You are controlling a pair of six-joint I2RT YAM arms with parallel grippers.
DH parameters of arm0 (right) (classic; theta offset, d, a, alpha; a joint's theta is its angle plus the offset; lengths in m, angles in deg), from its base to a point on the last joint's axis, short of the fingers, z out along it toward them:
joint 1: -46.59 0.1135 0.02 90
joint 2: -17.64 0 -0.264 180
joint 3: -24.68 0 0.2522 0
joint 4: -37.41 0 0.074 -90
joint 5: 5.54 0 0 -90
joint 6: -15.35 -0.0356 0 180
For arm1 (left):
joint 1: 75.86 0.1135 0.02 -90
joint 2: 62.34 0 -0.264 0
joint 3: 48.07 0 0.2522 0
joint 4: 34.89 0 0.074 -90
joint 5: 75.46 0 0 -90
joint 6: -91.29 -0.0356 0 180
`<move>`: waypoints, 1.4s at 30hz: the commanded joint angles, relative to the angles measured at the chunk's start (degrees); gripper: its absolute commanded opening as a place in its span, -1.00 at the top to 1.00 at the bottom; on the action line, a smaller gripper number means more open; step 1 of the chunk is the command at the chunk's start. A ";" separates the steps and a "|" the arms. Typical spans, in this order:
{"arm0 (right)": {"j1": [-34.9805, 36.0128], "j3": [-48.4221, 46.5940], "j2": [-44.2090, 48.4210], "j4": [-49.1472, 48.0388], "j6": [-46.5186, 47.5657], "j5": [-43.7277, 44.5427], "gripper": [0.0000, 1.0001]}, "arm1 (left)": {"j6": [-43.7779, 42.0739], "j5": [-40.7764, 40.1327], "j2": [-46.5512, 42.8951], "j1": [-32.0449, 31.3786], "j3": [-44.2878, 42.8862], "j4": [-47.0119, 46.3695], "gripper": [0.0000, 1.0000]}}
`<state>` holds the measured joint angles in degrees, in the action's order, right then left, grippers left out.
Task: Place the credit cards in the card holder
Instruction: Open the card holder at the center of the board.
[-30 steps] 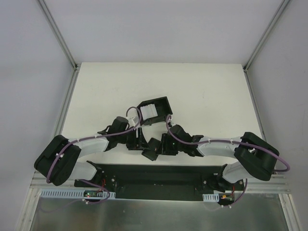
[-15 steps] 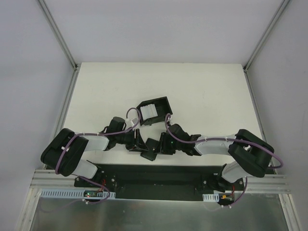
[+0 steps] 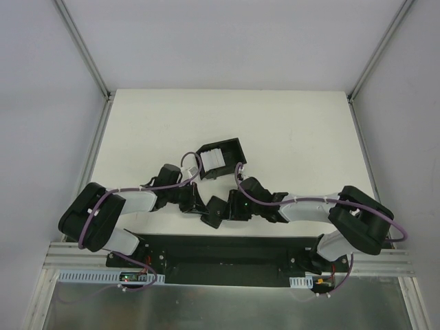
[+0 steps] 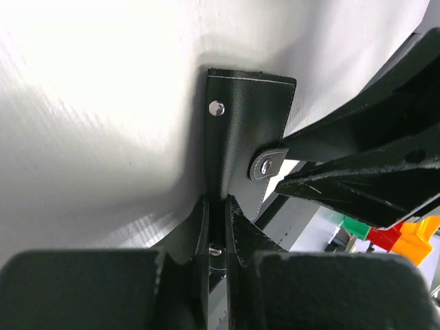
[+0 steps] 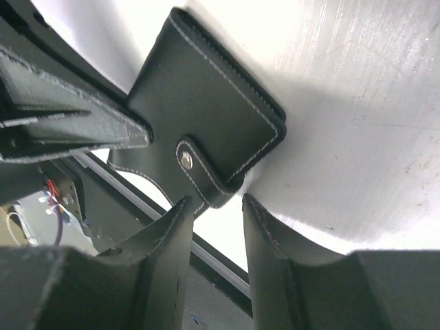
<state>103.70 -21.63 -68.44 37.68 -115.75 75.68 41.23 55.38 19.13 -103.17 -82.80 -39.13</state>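
The card holder (image 3: pixel 214 211), a small black wallet, lies between my two grippers near the table's front edge. My left gripper (image 3: pixel 200 207) is shut on the thin edge of one flap (image 4: pixel 244 137), just below the snap stud (image 4: pixel 216 108). The snap tab (image 5: pixel 187 161) hangs off the wallet's near corner, and its end reaches the tips of my right gripper (image 5: pixel 216 203), whose jaws stand apart and pinch nothing. The whitish credit cards (image 3: pixel 214 162) stand inside a black walled box (image 3: pixel 232 148) behind the wallet.
The black box sits just beyond both wrists, close to the left arm's cable. The black base rail (image 3: pixel 220 251) runs along the near edge right in front of the wallet. White tabletop (image 3: pixel 295 130) stretches to the back and the right.
My left gripper has closed onto the wallet's flap edge. The left arm has drawn in, and the wallet has shifted slightly and turned. The right gripper has narrowed a little.
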 commanded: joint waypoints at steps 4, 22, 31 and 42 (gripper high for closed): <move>-0.06 -1.98 8.90 7.77 14.27 1.83 0.19 | -9.00 -2.08 2.90 -1.60 -6.44 9.20 1.00; -3.58 -8.23 -0.66 5.77 22.74 -11.78 0.20 | -11.82 -3.14 2.03 -5.21 -8.56 11.32 1.00; -3.57 -7.44 -4.01 3.56 22.82 -14.08 0.21 | -12.26 -3.04 1.67 -5.12 -8.74 11.23 1.00; -4.28 -8.58 -1.19 4.44 25.63 -11.79 0.14 | -12.87 -2.61 1.85 -5.21 -8.38 11.32 1.00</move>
<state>100.00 -29.55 -71.70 42.88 -92.54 62.48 30.98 53.08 21.97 -107.79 -90.63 -29.53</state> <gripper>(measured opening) 0.420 0.039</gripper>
